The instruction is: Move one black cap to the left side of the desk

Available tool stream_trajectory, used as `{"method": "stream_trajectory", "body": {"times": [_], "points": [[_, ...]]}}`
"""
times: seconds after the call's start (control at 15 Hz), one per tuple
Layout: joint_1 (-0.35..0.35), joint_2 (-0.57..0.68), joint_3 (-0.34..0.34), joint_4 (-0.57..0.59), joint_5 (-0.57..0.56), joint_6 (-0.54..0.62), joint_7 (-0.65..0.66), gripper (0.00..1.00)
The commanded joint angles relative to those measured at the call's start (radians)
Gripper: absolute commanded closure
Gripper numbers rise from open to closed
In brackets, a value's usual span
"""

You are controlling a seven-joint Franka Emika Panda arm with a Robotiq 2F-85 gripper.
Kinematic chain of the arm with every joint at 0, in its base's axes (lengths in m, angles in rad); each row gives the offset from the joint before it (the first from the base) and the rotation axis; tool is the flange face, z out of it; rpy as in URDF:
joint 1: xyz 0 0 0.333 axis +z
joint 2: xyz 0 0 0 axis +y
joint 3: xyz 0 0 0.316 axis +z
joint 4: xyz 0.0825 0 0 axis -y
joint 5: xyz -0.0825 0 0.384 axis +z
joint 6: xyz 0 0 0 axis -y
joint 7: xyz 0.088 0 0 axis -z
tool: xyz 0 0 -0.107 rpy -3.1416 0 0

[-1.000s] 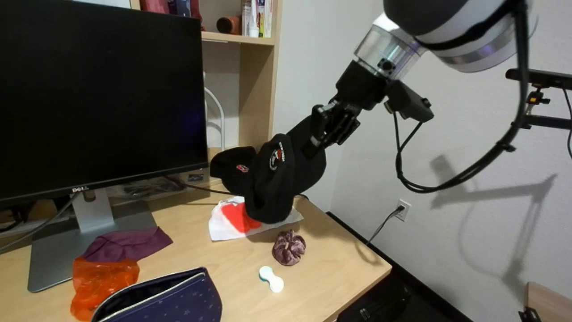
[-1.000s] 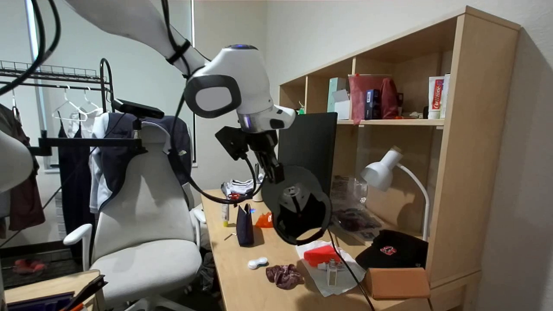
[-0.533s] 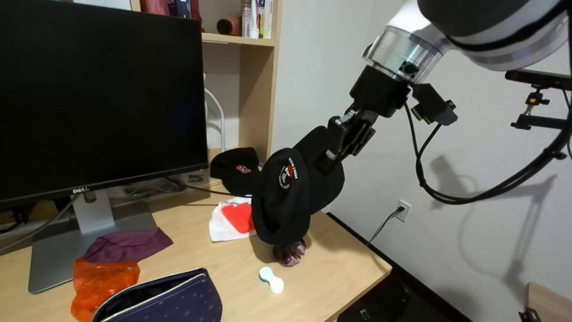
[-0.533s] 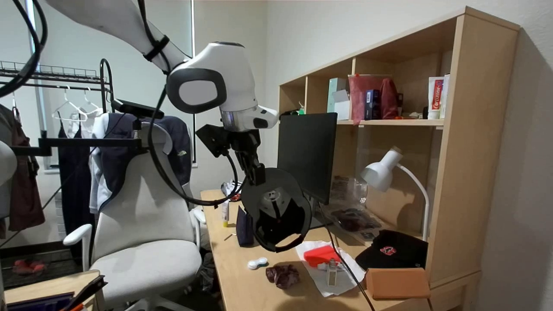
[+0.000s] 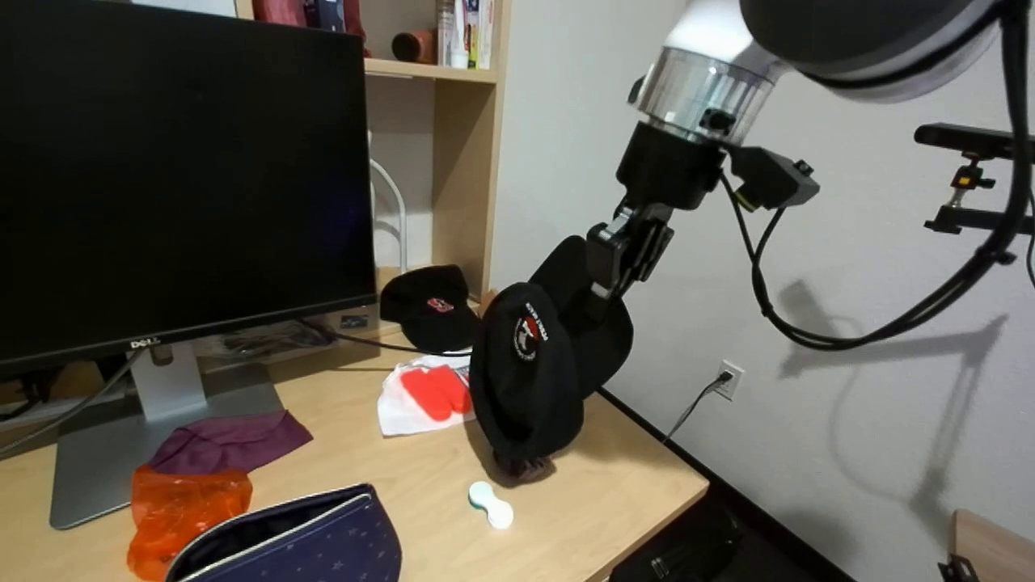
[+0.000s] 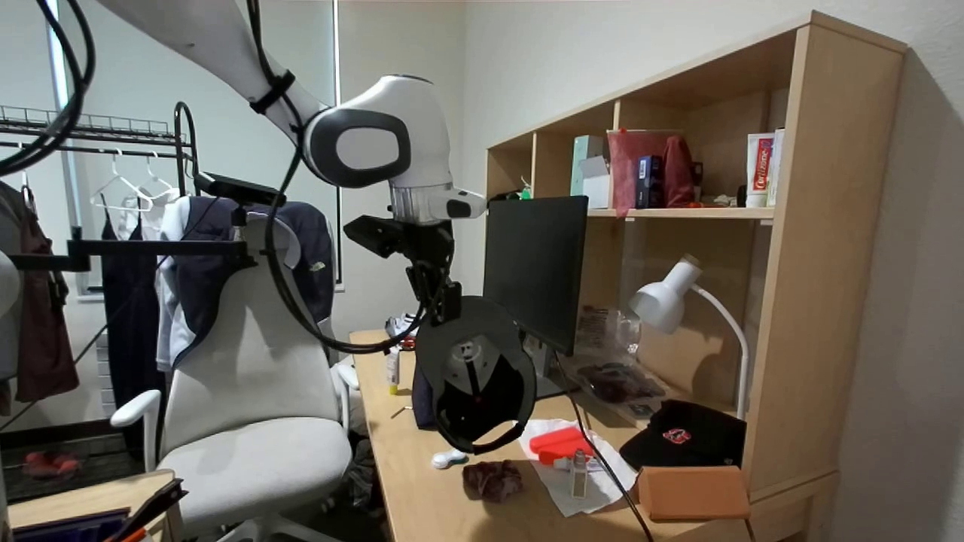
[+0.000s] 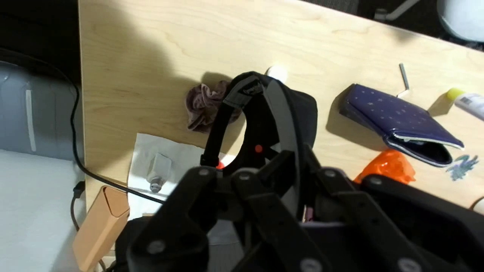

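The black cap [image 5: 525, 388] with a red-and-white emblem and white lettering hangs from my gripper [image 5: 602, 291] above the desk [image 5: 606, 485]. My gripper is shut on the cap's brim, and the crown hangs below. In an exterior view the cap's inside [image 6: 482, 376] and rear strap opening show, with the gripper [image 6: 449, 302] at its upper left. In the wrist view the fingers [image 7: 298, 156] pinch the brim edge-on, and the cap [image 7: 304, 109] extends beyond them. The cap covers part of the scrunchie in an exterior view. Its exact height above the desk is hard to judge.
Another black cap [image 6: 685, 440] sits by the shelf unit [image 6: 828, 301], behind a brown box [image 6: 693, 493]. A scrunchie [image 7: 202, 109], contact lens case [image 5: 492, 505], white cloth [image 5: 404, 404], navy pouch [image 5: 323, 541], orange bag [image 5: 190, 501] and monitor [image 5: 178, 178] are on the desk.
The gripper has carried the cap away from the white cloth and shelf side toward the desk's chair side, and somewhat lower. It now overlaps the scrunchie in an exterior view.
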Motion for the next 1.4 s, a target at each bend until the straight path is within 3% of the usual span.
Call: {"method": "stream_trajectory", "body": {"times": [0.0, 0.4, 1.07, 1.33], "points": [[0.073, 0.027, 0.010, 0.122, -0.097, -0.161, 0.049, 0.92], [0.184, 0.017, 0.037, 0.179, -0.107, -0.329, -0.014, 0.92], [0.321, 0.086, 0.102, 0.197, -0.065, -0.326, -0.213, 0.92], [0.343, 0.136, 0.121, 0.274, -0.059, -0.292, -0.258, 0.92]]}}
